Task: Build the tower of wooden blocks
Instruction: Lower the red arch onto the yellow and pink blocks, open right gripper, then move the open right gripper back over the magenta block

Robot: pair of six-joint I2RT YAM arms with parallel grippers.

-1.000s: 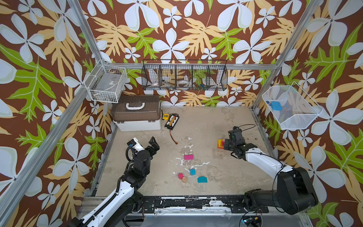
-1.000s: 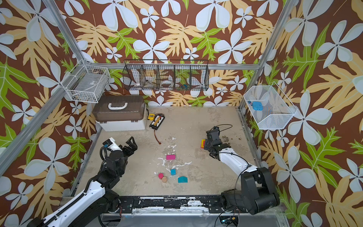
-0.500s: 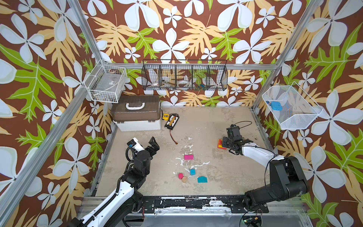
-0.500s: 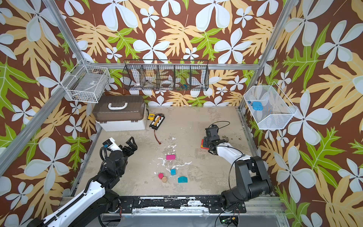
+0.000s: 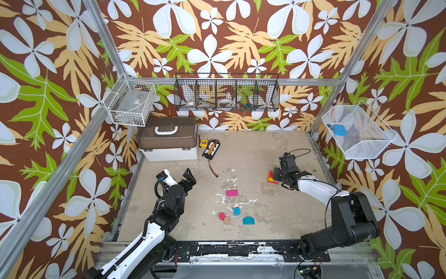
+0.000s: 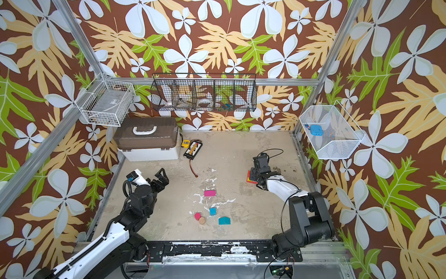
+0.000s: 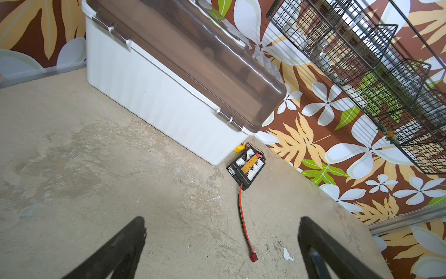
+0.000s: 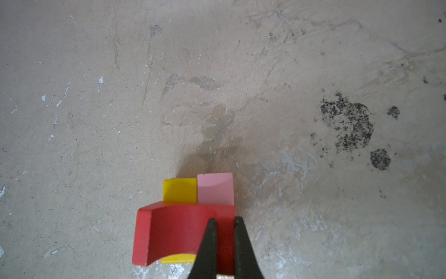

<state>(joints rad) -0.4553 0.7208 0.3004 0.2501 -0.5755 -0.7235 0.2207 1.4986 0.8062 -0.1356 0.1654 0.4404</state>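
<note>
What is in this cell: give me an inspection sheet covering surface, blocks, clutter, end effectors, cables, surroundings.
Surface: worn beige table, white scuffs.
Job's things: red, yellow, pink stack started; magenta brick, blue cube, red cylinder, tan cylinder, teal piece loose.
Clutter: storage box, charger board.
End effectors: left end effector open, empty; right end effector shut at the stack.
Cables: red-black lead on table.
Surroundings: floral walls; black basket; white basket holding blue case.

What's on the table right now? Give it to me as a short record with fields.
Right cluster: red arch block, yellow block, pink block, packed together
Right gripper: shut on the red arch block's leg
Left gripper: open, empty
Loose blocks: magenta brick, blue cube, red cylinder, tan cylinder, teal house piece
</note>
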